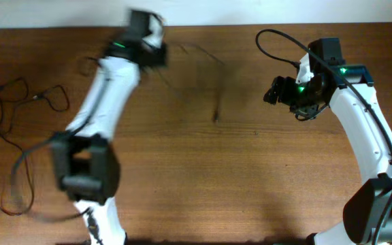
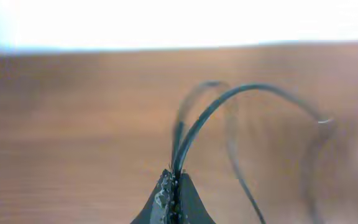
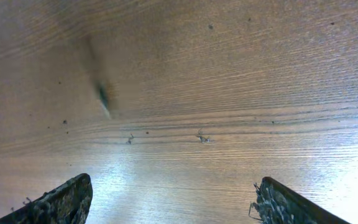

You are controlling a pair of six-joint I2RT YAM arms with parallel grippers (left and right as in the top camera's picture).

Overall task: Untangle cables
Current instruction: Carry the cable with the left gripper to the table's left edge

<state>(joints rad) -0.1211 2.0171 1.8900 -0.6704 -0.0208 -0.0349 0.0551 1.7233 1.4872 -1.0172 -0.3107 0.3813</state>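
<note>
My left gripper is shut on a thin black cable that arcs up out of the jaws and loops away. In the overhead view this gripper is blurred at the back of the table, and faint strands of the cable trail right from it, with a dark end hanging near the table's middle. More thin cables lie in loose loops at the left edge. My right gripper is open and empty above bare wood; it shows in the overhead view at the right.
The wooden table fills the view. A thick black arm cable loops above the right arm. Another thin strand lies at the front left beside the left arm's base.
</note>
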